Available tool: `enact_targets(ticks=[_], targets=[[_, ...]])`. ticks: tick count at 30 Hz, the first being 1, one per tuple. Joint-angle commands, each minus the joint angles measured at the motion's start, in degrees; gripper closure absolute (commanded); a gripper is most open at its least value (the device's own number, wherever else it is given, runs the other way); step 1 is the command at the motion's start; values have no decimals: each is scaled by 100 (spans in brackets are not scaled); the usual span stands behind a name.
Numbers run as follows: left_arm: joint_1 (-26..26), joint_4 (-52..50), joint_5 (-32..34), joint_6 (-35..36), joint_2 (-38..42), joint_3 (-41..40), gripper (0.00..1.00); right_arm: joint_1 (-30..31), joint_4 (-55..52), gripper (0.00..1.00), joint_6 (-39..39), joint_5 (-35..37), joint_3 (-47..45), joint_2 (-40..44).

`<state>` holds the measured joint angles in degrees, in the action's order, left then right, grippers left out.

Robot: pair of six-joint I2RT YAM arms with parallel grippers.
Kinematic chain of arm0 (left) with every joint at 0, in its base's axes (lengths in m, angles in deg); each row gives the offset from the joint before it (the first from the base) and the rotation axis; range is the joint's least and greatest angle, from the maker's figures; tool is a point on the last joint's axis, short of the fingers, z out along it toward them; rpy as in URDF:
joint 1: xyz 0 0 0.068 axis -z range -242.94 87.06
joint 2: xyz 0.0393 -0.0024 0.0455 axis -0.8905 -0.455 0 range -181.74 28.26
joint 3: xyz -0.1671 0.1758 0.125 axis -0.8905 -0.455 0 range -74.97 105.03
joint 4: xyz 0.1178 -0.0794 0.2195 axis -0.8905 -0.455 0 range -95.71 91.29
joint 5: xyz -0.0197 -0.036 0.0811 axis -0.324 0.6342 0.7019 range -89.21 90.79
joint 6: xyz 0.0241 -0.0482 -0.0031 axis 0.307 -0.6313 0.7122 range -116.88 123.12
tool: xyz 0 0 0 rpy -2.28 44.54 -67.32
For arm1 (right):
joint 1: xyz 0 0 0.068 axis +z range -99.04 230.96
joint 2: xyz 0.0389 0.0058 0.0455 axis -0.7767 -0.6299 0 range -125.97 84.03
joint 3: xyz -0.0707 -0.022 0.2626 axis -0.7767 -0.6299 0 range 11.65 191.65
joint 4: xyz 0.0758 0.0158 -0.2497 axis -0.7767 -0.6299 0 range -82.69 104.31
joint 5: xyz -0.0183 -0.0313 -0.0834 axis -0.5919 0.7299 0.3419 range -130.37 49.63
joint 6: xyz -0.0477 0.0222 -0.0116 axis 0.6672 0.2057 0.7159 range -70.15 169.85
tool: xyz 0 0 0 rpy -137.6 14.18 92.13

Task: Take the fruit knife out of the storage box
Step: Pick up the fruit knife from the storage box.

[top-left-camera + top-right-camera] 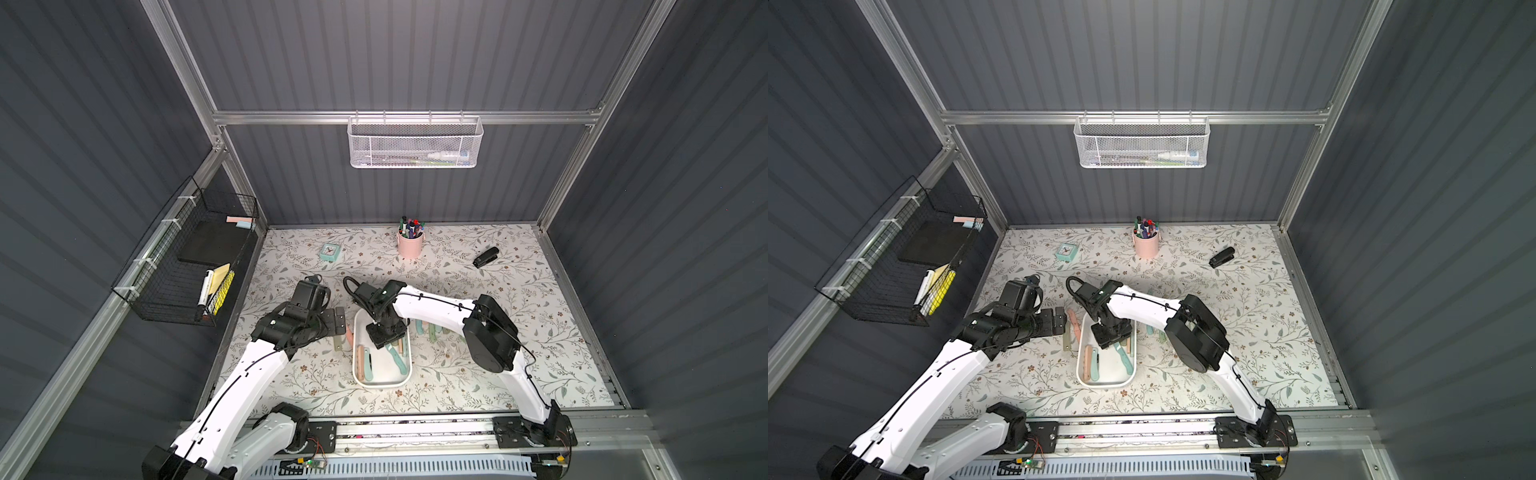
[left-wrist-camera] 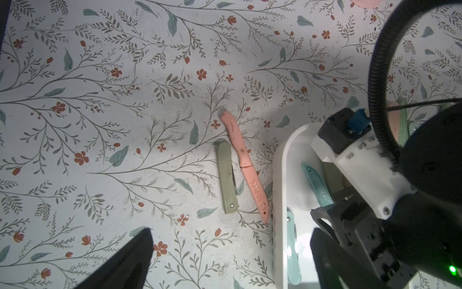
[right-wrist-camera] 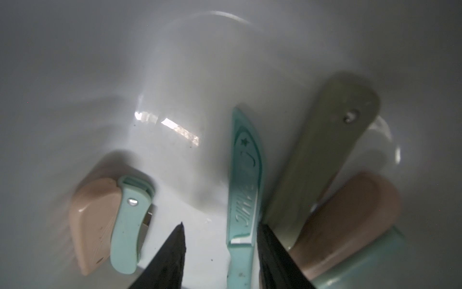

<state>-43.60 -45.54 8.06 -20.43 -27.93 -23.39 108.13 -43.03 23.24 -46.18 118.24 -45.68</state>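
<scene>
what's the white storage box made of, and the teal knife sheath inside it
Storage box: looks like smooth glossy plastic; its floor mirrors bright light patches. Teal knife sheath: probably matte moulded plastic, with raised lettering and a star moulded in.

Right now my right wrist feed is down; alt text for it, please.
The open right gripper straddles a teal sheathed knife on the white storage box floor, not gripping it. A green folding knife and a pink knife lie to one side, a teal folding knife to the other.
</scene>
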Motion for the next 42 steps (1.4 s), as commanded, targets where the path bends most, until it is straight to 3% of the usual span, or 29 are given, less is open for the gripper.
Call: enact_targets(ticks=[1, 20, 35, 42], targets=[[-10, -54, 46, 2, 44, -2, 1, 16, -341, 50, -72, 39, 82, -107], [-11, -57, 53, -18, 81, -17, 1, 330, -560, 55, -215, 706, 627, -708], [-8, -59, 41, -18, 64, -16, 1, 330, -638, 82, -252, 913, 706, -751], [-14, -41, 53, -18, 75, -15, 0, 326, -579, 89, -310, 1041, 672, -405]])
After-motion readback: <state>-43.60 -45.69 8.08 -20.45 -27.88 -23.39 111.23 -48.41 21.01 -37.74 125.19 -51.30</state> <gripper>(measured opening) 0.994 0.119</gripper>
